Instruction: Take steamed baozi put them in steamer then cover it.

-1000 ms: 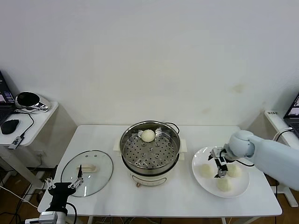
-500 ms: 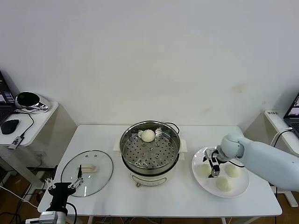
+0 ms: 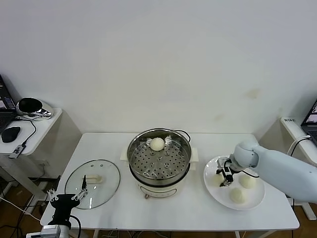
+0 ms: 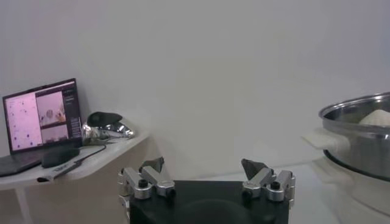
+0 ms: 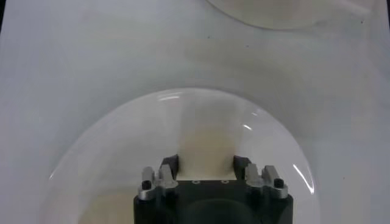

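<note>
One steamed baozi (image 3: 157, 144) lies at the back of the steel steamer (image 3: 158, 159) in the middle of the table. Three more sit on a white plate (image 3: 253, 203) to the right. My right gripper (image 3: 224, 178) is down on the plate, closing on the leftmost baozi (image 3: 216, 179). In the right wrist view that baozi (image 5: 206, 143) fills the space between the fingers of my right gripper (image 5: 206, 162). The glass cover (image 3: 92, 183) lies flat on the table's left. My left gripper (image 3: 65, 195) stays open off the front left corner, with nothing in it (image 4: 206, 168).
A side table at far left holds a mouse (image 3: 11, 133) and a laptop (image 4: 42, 115). The steamer's black cord (image 3: 184, 133) runs behind it. The two other buns (image 3: 247, 181) (image 3: 237, 195) lie close to the right of my right gripper.
My right gripper has come down a little at the leftmost bun, and is closing on it. The left arm has not moved.
</note>
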`<state>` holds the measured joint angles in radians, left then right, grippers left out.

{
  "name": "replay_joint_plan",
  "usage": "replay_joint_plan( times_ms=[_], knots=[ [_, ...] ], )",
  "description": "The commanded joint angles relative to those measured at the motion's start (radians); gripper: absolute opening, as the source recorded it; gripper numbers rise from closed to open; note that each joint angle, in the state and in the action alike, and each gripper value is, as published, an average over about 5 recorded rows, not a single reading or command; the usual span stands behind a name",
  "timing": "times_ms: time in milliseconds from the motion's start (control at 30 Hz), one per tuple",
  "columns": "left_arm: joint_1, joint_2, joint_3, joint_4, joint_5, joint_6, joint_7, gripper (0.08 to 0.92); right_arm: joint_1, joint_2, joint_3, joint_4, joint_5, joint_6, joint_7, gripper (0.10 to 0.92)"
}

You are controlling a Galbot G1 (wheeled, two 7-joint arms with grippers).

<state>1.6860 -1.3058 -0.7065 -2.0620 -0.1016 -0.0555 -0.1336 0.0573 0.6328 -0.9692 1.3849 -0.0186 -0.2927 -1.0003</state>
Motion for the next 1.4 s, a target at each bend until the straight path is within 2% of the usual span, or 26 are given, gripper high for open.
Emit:
replay_joint_plan(
  times_ms=[33,200,333,533,800,1067,1400],
  knots=[
    [0.000,0.001,0.001,-0.001,0.000,0.001,0.001,0.823,0.117,-0.065,-0.035,0.062,0.057,-0.005,-0.029,0.544],
    [-0.009,0.005,0.010,0.001,-0.003,0.002,0.001,0.823,0.394,-0.114,-0.202,0.150,0.176,-0.033,-0.062,0.554],
    [-0.018,0.008,0.018,0.007,-0.006,0.003,0.002,0.823,0.660,-0.074,-0.353,0.218,0.307,-0.079,-0.051,0.560],
    [-0.031,0.013,0.032,0.017,-0.009,0.003,0.002,0.823,0.858,0.121,-0.469,0.255,0.536,-0.181,0.031,0.567],
    [-0.044,0.019,0.028,0.028,-0.022,0.002,0.002,0.823,0.782,0.407,-0.466,0.182,0.732,-0.314,0.152,0.573],
    [-0.038,0.018,0.009,0.027,-0.041,-0.003,0.004,0.823,0.600,0.608,-0.409,0.011,0.743,-0.384,0.222,0.577],
    [-0.038,0.012,-0.001,0.025,-0.045,-0.004,0.005,0.823,0.480,0.716,-0.375,-0.121,0.724,-0.418,0.267,0.577]
  ],
)
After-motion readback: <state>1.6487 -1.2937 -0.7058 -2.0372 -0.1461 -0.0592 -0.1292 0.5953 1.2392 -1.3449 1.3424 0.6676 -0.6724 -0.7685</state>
